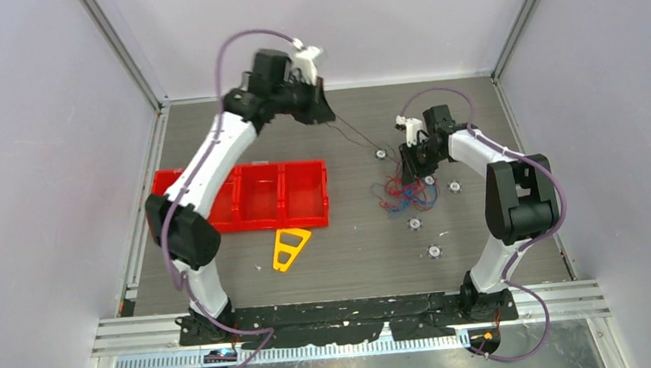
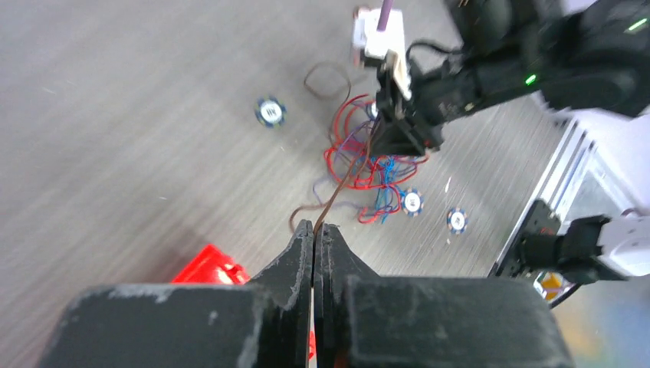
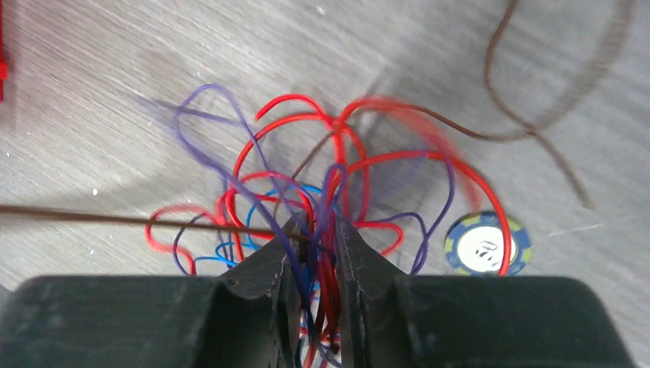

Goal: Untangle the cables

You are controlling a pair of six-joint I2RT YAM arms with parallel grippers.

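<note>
Left pincer (image 2: 314,230) is pinching a taut brown wire (image 2: 342,179); right pincer (image 3: 316,230) is clamping tangled cables (image 1: 405,196) on the surface (image 1: 354,264).

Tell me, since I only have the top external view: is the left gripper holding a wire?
Observer: Yes. In the left wrist view the left gripper is shut on a taut brown wire.
Operator: And the right gripper?
Observer: Its wrist view shows the right gripper pinching a bundle of red and purple strands.
Operator: Does the brown wire reach it?
Observer: It reaches those fingertips; whether it is pinched too, I cannot tell.
</note>
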